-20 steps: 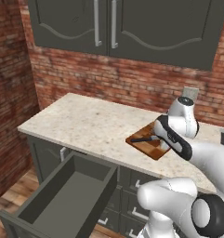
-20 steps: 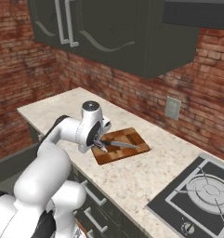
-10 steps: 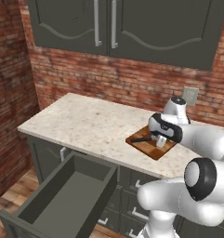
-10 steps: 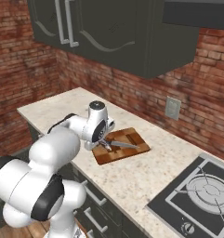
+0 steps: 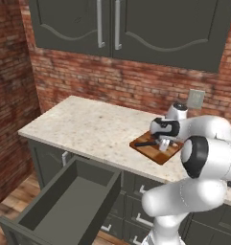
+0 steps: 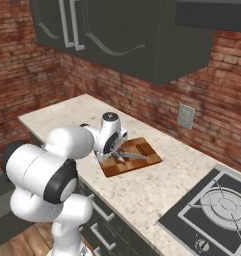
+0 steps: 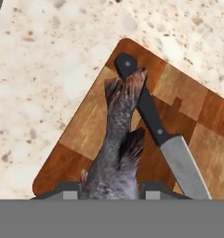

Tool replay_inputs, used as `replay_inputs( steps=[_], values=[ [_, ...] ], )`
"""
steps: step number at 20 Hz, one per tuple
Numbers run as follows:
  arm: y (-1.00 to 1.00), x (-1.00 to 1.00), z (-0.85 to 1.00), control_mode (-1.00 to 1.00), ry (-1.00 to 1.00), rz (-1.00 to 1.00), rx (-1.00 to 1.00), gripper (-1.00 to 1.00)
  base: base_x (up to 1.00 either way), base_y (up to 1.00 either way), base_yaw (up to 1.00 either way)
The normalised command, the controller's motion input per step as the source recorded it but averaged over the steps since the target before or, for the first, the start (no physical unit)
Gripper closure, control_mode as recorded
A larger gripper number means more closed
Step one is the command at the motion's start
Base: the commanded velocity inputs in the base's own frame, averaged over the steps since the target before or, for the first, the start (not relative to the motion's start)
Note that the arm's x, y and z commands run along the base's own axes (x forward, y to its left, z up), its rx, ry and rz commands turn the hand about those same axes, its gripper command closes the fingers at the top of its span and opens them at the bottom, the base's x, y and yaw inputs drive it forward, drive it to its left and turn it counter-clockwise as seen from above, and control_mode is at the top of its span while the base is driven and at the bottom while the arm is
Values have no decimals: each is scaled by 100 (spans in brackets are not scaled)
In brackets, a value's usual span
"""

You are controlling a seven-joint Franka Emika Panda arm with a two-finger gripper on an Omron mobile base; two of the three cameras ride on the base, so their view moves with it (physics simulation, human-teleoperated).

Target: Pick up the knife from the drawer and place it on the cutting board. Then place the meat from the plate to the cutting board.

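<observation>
Gripper [image 7: 111, 195]: clamped on the meat [image 7: 117, 139], a grey fish, tail pointing away from the fingers.
Cutting board [image 7: 85, 123]: directly under the gripper; near corner beside bare counter [image 7: 43, 60].
Knife [image 7: 155, 135]: flat on the board, handle under the fish tail.
Drawer [image 5: 64, 201]: open, well apart, below the counter edge.

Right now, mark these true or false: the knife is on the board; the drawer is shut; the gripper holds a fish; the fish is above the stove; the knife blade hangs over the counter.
1. The knife lies on the board. True.
2. The drawer is shut. False: it stands pulled out.
3. The gripper holds a fish. True: the fish sits between its fingers.
4. The fish is above the stove. False: it is over the board.
5. The knife blade hangs over the counter. False: the visible blade lies over the board.
</observation>
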Motion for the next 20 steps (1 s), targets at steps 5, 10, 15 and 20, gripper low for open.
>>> replay_inputs(
  steps=[5, 10, 15, 20],
  values=[
    [-11, 31, -27, -100, 0, 0, 0, 100, 0, 0, 0],
    [-4, 32, -24, -100, 0, 0, 0, 100, 0, 0, 0],
    [0, 36, -25, -100, 0, 0, 0, 100, 0, 0, 0],
    [0, 37, -27, -100, 0, 0, 0, 100, 0, 0, 0]
  ],
)
